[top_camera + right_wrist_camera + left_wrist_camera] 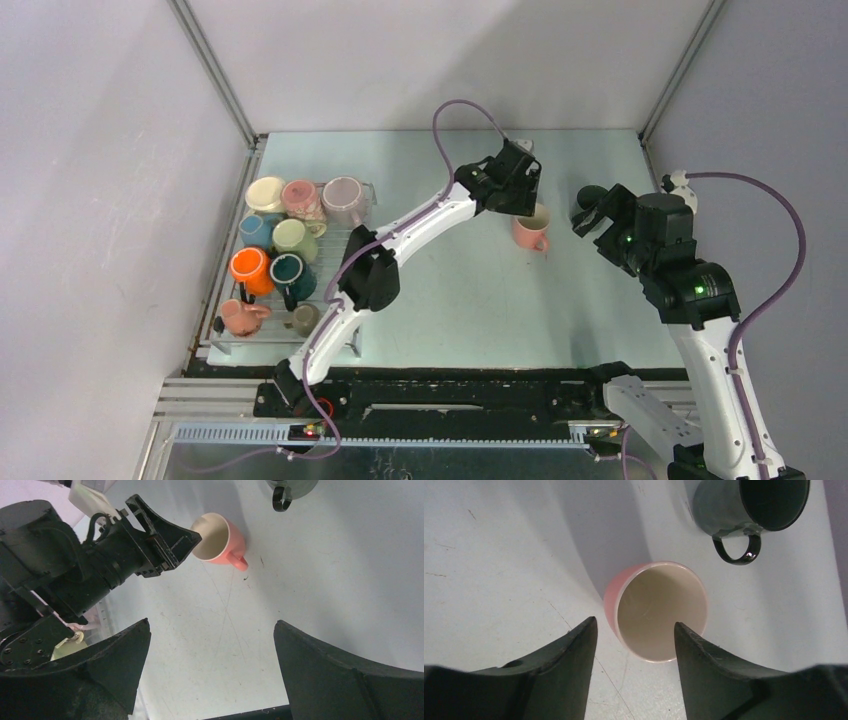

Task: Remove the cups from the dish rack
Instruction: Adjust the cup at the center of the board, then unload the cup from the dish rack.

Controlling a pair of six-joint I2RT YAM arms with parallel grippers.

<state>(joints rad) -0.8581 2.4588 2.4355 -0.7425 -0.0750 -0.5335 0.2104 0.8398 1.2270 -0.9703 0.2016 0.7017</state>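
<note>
The dish rack (338, 262) lies at the left and holds several cups, among them an orange one (248, 268), a dark teal one (289, 270) and a cream one (266, 193). A pink cup (531, 229) (659, 610) (220, 537) stands upright on the table at mid-back. My left gripper (522, 205) (635, 622) hovers just over its left rim, jaws open, not gripping it. A dark cup (744, 510) (590, 194) stands to the pink cup's right. My right gripper (598, 216) (212, 622) is wide open above bare table, nothing between its fingers.
The table (450, 300) is walled at the back and on both sides. The left arm (400, 235) stretches diagonally from the near edge toward the pink cup. In the right wrist view the left arm's wrist (75, 565) fills the left side.
</note>
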